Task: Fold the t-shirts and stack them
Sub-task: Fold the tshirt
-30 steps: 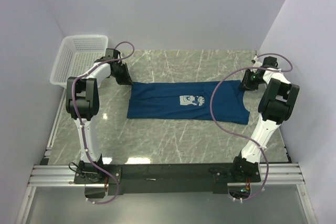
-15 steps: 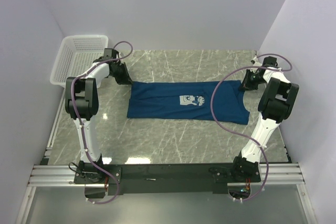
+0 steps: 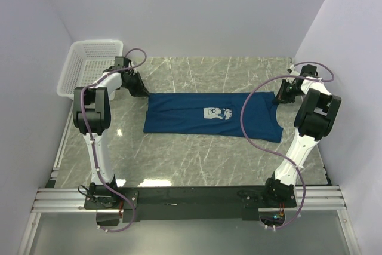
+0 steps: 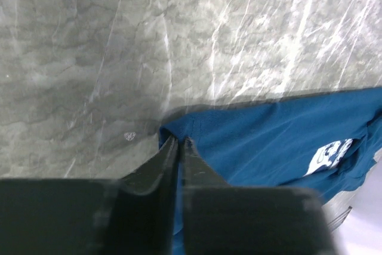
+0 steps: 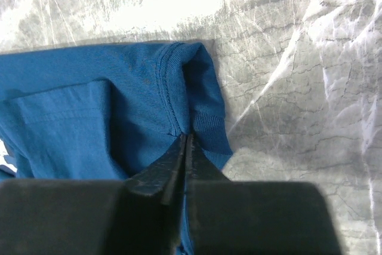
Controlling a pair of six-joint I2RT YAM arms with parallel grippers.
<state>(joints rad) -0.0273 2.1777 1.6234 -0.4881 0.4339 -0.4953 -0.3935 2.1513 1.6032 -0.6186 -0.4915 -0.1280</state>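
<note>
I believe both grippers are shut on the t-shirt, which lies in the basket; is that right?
No: the top view shows the t-shirt on the table, not in the basket. The left gripper and right gripper are shut on it.

The dark blue short-sleeved cloth t-shirt [image 3: 179, 117] lies flat as a long band spanning from one claw to the other. Its pale grey-white square cartoon print [image 3: 218, 113] faces up, roughly midway between them. The left claw [image 4: 178, 140] is closed on the far corner of one end, and the cloth spreads smooth ahead and to the right of its tips. The right claw [image 5: 186, 137] is closed on a stitched edge at the other end, where the cloth puckers into a small raised fold just ahead of its tips.
</note>
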